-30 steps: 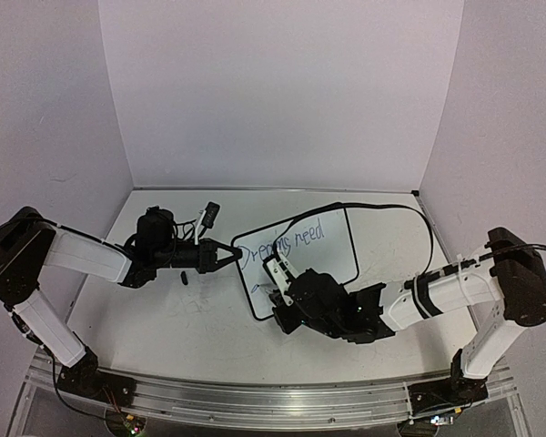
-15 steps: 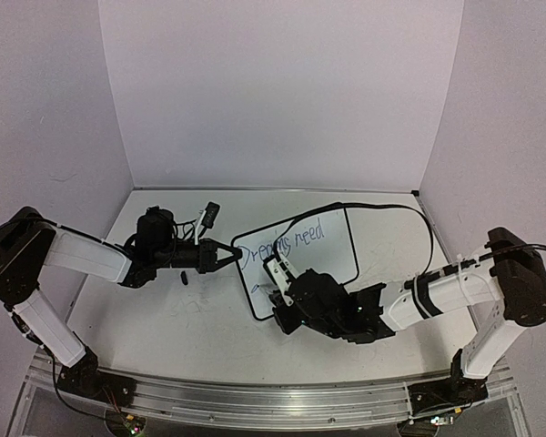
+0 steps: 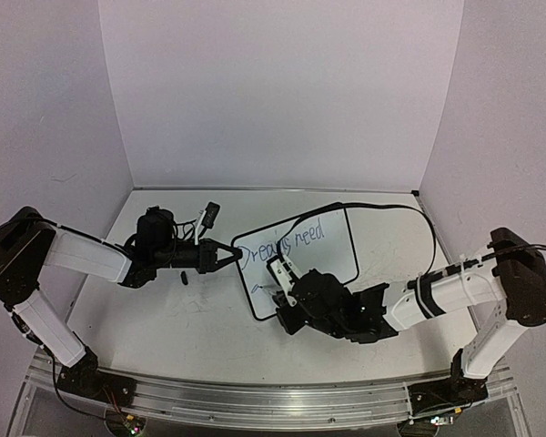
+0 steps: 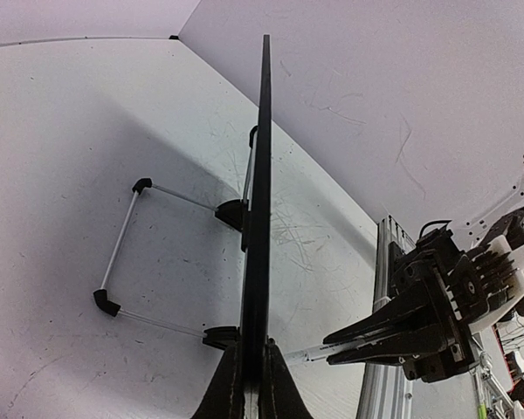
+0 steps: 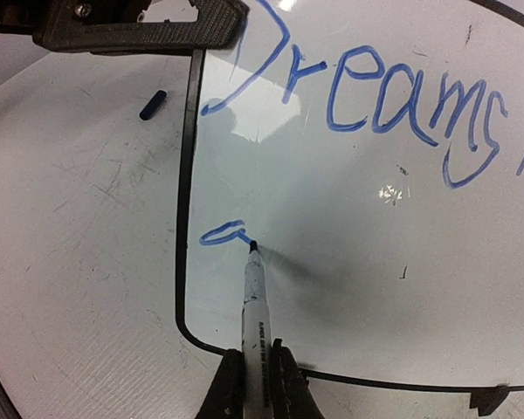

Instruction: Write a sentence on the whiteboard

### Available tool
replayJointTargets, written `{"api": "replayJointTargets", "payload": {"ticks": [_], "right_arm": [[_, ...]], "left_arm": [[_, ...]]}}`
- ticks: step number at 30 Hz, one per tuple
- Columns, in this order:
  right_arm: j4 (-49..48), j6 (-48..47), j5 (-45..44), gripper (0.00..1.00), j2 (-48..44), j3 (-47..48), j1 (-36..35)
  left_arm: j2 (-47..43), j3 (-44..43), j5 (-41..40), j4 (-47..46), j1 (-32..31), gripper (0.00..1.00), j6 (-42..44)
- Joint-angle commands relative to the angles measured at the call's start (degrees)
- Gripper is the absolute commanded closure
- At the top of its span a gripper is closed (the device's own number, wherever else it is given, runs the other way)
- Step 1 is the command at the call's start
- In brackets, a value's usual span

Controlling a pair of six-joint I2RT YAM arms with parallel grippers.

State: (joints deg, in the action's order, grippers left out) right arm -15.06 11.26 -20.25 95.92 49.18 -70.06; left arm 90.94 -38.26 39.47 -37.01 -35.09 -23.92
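Left gripper (image 3: pixel 226 256) pinches the left edge of the whiteboard (image 3: pixel 332 259), which stands propped mid-table. The sentence (image 5: pixel 393 100) begins "Dreams need". Right gripper (image 5: pixel 255 384) clamps a marker (image 5: pixel 254 301), its tip touching a short second-line stroke. Heavy pressure could shift the board and skew the letters.

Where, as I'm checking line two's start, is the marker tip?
In the right wrist view, the marker tip rests on the whiteboard near its left frame, at a small blue stroke below "Dreams".

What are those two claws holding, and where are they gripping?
The left gripper pinches the whiteboard by its left frame edge. The right gripper holds a marker by the rear of its barrel, tip on the whiteboard.
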Motion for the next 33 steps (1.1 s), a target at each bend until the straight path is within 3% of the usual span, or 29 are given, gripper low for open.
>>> {"api": "replayJointTargets", "payload": {"ticks": [1, 7, 33], "right_arm": [[-0.5, 0.1, -0.1, 1.00, -3.9, -1.5, 0.6], [-8.3, -1.6, 5.7, 1.00, -14.0, -6.6, 0.8], [-0.7, -3.3, 4.4, 1.00, -5.0, 0.6, 2.1]], "left_arm": [[-0.2, -1.4, 0.3, 1.6, 0.0, 1.00, 1.7], [-0.1, -1.5, 0.3, 1.7, 0.0, 1.00, 1.8], [2.0, -6.6, 4.6, 10.2, 1.1, 1.00, 8.5]]}}
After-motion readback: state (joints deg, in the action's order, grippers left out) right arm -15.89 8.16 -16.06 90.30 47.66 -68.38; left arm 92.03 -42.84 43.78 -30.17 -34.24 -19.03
